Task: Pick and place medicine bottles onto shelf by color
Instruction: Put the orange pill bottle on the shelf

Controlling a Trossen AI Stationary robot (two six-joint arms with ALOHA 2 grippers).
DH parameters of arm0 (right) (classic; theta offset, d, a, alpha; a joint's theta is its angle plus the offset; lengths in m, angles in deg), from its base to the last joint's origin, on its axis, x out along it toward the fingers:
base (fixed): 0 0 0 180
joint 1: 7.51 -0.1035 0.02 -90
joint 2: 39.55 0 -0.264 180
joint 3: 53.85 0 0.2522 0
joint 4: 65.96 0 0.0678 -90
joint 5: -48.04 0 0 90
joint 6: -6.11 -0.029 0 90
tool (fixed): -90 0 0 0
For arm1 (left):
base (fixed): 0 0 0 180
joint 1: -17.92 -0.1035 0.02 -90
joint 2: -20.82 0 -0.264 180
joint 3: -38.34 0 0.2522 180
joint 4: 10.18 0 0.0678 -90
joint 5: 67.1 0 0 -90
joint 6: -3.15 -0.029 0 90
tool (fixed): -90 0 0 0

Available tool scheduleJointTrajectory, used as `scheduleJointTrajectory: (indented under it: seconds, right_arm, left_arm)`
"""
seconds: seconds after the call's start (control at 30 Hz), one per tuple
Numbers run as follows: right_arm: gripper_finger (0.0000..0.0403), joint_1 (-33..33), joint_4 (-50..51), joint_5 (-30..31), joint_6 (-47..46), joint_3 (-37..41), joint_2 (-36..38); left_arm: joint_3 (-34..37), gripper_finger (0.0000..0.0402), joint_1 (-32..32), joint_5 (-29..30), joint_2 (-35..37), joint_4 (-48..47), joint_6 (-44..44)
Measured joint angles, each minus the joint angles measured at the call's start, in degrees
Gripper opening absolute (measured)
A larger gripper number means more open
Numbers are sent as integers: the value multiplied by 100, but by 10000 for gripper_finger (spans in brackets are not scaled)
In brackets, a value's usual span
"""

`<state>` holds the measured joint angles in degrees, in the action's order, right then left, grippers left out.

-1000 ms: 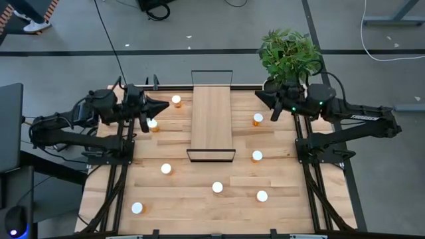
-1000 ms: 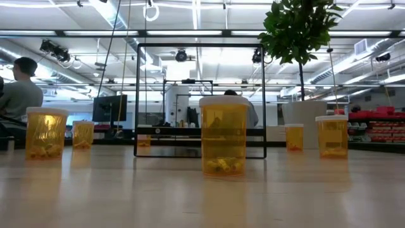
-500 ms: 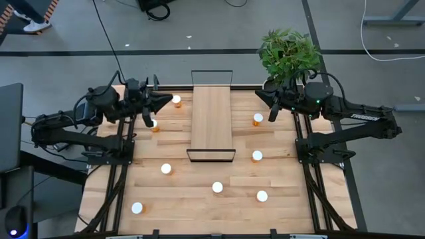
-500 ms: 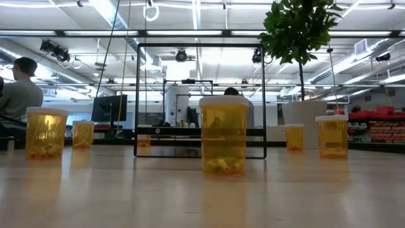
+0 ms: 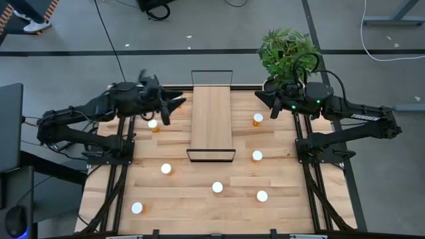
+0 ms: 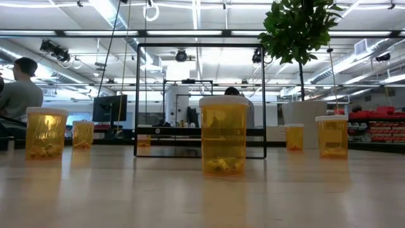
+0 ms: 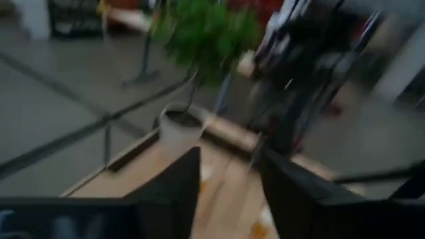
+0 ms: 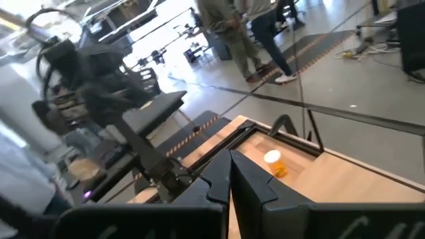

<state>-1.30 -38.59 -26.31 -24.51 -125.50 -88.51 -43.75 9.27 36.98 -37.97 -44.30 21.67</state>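
Judging the sorting unstarted, we see the long pale-wood shelf (image 5: 212, 123) bare, white-capped amber medicine bottles (image 5: 217, 188) scattered over the slatted tabletop (image 5: 192, 199), left hand (image 5: 178, 103) parted and empty at ten o'clock, right hand (image 5: 260, 99) closed and empty at two.

- no writing, label, brand, number or sign can be read in any view.
- the right arm (image 5: 362, 119) carries a small pale marking in the high view, too small to make out.
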Motion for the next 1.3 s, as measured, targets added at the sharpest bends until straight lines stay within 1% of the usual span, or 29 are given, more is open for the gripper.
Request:
scheduleJointTrajectory:
  seconds: [0.13, 0.23, 0.33, 0.47, 0.6, 0.77, 0.9, 1.1, 1.23, 1.3]
  right_arm:
    - [16, 0, 1, -293, 181, 0, 1]
    - [16, 0, -1, -533, 241, 0, 1]
    - [16, -2, 9, -718, 275, 2, 1]
    - [16, -2, 293, -736, 508, 2, 1]
    - [16, 0, 594, -569, 552, 2, 1]
    - [16, 3, 659, -237, 388, 2, 4]
    - [16, 2, 662, -74, 372, 2, 4]
    - [16, 2, 745, -46, 333, 2, 4]
    - [16, 2, 750, -46, 126, 2, 4]
    - [16, 2, 751, -46, 85, 2, 4]
  left_arm:
    - [-292, 243, -413, 137, -426, -1404, 31]
    - [-348, 275, -793, 147, -700, -2221, 89]
    - [-348, 289, -1137, 133, -914, -2697, 216]
    - [-354, 301, -1552, 73, -1163, -3091, 480]
    - [-354, 315, -1995, -295, -1386, -3424, 162]
    - [-354, 327, -2621, -340, -1672, -3463, 330]
    - [-355, 327, -3056, -411, -1995, -3424, 9]
    - [-356, 328, -3318, -442, -2758, -3389, -669]
    - [-356, 328, -3430, -484, -3309, -3256, -769]
    - [-356, 328, -3479, -687, -3527, -3151, -785]
